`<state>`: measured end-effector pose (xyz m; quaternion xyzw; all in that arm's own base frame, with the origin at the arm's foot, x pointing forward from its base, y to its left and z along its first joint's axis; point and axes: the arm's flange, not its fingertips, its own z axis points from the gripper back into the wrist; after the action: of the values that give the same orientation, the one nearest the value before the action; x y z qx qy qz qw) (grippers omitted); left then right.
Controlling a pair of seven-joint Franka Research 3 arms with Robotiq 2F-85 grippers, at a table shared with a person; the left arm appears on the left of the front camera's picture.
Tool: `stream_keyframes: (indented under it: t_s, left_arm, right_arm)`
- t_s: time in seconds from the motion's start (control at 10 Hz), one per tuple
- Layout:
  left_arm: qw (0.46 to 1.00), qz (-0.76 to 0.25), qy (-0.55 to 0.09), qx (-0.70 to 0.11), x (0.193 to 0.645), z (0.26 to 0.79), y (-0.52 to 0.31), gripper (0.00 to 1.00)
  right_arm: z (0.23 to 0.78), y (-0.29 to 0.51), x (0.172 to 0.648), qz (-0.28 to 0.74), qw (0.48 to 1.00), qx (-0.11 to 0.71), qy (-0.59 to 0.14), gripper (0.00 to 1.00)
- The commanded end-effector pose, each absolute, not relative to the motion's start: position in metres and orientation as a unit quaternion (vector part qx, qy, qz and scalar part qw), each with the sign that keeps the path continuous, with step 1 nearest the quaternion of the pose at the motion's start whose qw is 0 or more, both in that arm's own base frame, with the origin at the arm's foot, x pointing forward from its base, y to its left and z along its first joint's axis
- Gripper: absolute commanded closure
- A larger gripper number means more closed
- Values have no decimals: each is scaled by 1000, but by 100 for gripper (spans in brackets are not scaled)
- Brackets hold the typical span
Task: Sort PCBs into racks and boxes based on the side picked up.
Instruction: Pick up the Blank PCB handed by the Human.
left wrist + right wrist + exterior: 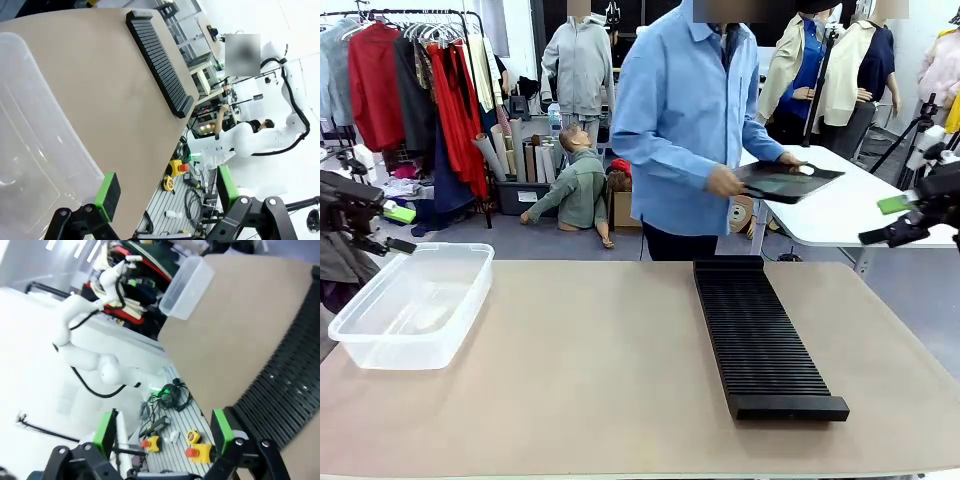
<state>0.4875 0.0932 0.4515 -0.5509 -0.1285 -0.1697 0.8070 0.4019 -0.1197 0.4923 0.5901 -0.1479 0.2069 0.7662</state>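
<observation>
Nearest us, the black slotted rack (768, 340) is lying lengthwise on the table (590, 380), right of centre, the clear tub (410, 305) sitting well apart at its left edge. Beyond, a person (685, 110) is holding a black tray (790, 181); we cannot tell whether it is carrying PCBs. We are holding the left gripper (167, 192) and right gripper (162, 432) spread open, empty.

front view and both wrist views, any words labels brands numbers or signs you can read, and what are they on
No text can be read in any view.
The rack: plain black ribs, no print showing.
The clear tub: no label showing.
The black tray held up beyond the table: no marking showing.
The yellow device by the cables: too small and blurred to read.
</observation>
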Motion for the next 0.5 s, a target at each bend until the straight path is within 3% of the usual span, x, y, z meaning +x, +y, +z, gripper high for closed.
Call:
stream_keyframes:
  t_s: [0.0, 0.4]
  left_arm:
    - [794, -161, -147, -568, 484, 455, 104, 0]
    - [786, -173, -213, -554, 478, 459, 111, 0]
  right_arm:
    - [485, -144, 399, 203, 742, 616, -167, 0]
    - [479, -149, 391, 204, 749, 599, -197, 0]
